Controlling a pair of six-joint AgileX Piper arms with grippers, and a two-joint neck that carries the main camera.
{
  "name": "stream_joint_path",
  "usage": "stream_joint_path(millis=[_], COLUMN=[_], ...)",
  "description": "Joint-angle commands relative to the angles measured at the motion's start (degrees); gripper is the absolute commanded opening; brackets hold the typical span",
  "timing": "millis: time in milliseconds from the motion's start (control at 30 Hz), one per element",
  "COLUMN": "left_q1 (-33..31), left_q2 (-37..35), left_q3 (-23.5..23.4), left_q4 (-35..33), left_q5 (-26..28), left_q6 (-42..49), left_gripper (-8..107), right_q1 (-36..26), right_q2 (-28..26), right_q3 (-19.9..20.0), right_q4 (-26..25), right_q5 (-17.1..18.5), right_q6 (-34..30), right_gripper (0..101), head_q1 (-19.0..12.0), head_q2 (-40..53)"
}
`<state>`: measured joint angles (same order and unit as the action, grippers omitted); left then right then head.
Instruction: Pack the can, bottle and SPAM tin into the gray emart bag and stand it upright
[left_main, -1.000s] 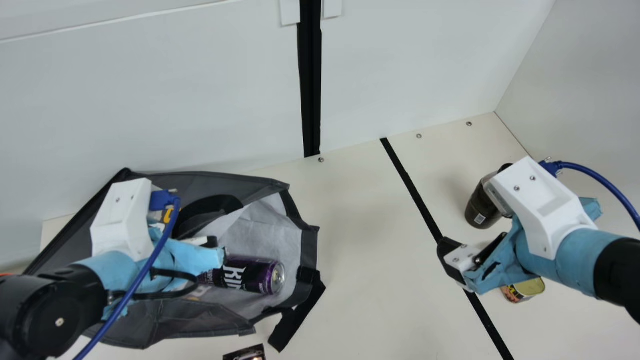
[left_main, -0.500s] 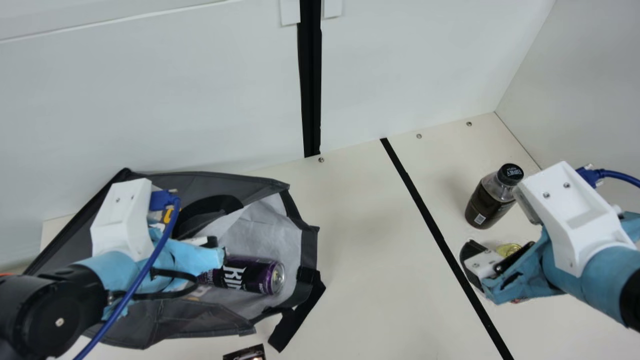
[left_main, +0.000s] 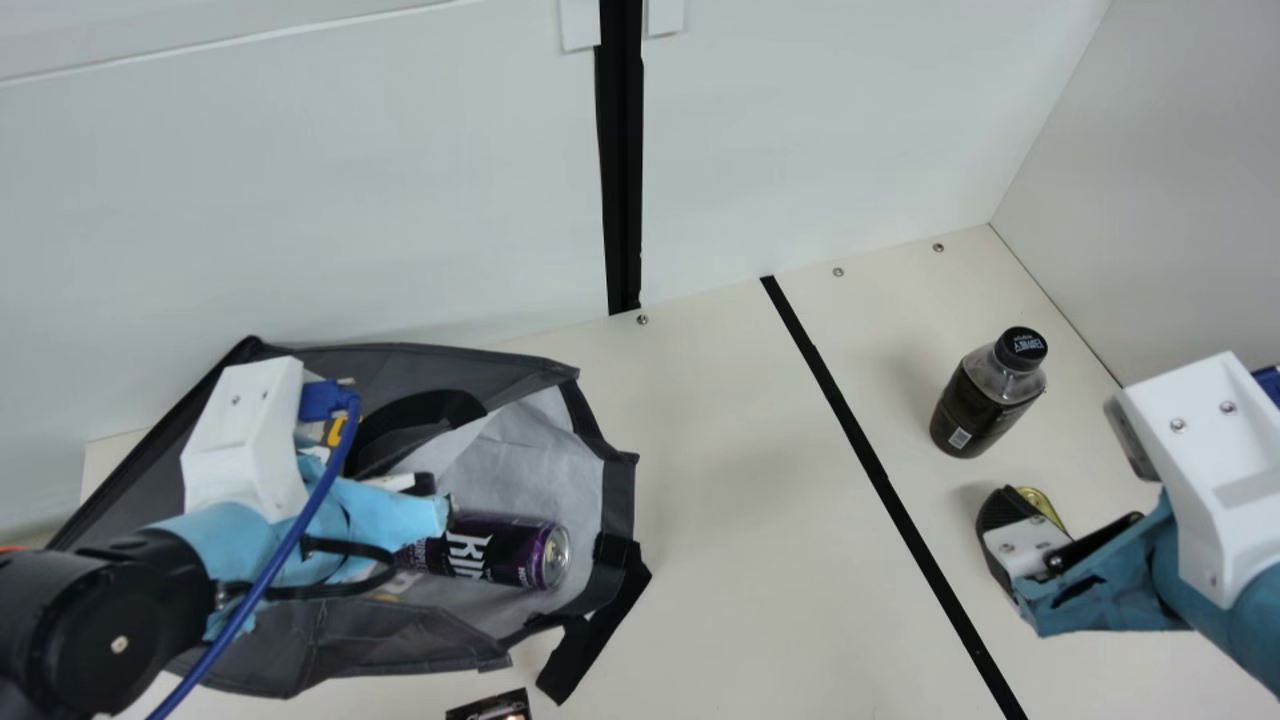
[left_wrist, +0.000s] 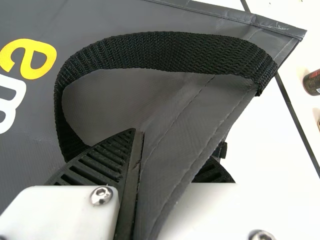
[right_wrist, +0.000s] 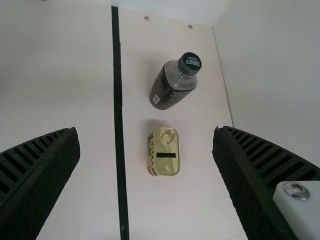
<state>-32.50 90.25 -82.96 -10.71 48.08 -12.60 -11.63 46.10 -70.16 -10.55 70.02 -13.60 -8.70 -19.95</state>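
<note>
The gray bag (left_main: 520, 370) lies on its side at the left, its mouth facing right; the purple can (left_main: 495, 550) lies inside the mouth. My left gripper (left_main: 424, 484) is at the bag; in the left wrist view the gripper (left_wrist: 170, 155) pinches the edge panel of the bag (left_wrist: 200, 125). On the right, my right gripper (left_main: 1005, 540) hangs over the table, partly covering the SPAM tin (left_main: 1042, 502). The right wrist view has the gripper (right_wrist: 145, 134) wide open above the tin (right_wrist: 165, 157), nothing between its pads. The dark bottle (left_main: 985, 405) stands upright behind the tin.
A black tape line (left_main: 850, 420) crosses the table between bag and bottle. A loose bag strap (left_main: 595, 625) spreads onto the table by the mouth. A small dark object (left_main: 490, 706) shows at the near edge. White walls (left_main: 400, 200) rise at the back and right.
My right gripper has moved right and somewhat up, uncovering the bottle and coming over the tin. The left arm, bag and can have kept still.
</note>
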Motion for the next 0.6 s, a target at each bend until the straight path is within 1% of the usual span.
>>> stream_joint_path(millis=[0, 267, 567], left_q1=[0.00, 0.00, 0.00], left_q2=[0.00, 0.00, 0.00], left_q3=[0.00, 0.00, 0.00], left_q4=[0.00, 0.00, 0.00], left_q5=[0.00, 0.00, 0.00], left_q6=[0.00, 0.00, 0.00], left_gripper=[-8, -8, -8], right_q1=[-0.21, -2.14, -4.52], right_q2=[-0.40, -2.12, -3.14], right_q3=[0.11, 0.34, 0.44], right_q4=[-0.50, -0.36, 3.02], right_q5=[-0.12, -0.12, -0.12], right_q6=[0.28, 0.58, 2.32], right_gripper=[95, 95, 95], head_q1=[-1.30, -1.30, -1.30], head_q2=[-0.05, -0.05, -0.05])
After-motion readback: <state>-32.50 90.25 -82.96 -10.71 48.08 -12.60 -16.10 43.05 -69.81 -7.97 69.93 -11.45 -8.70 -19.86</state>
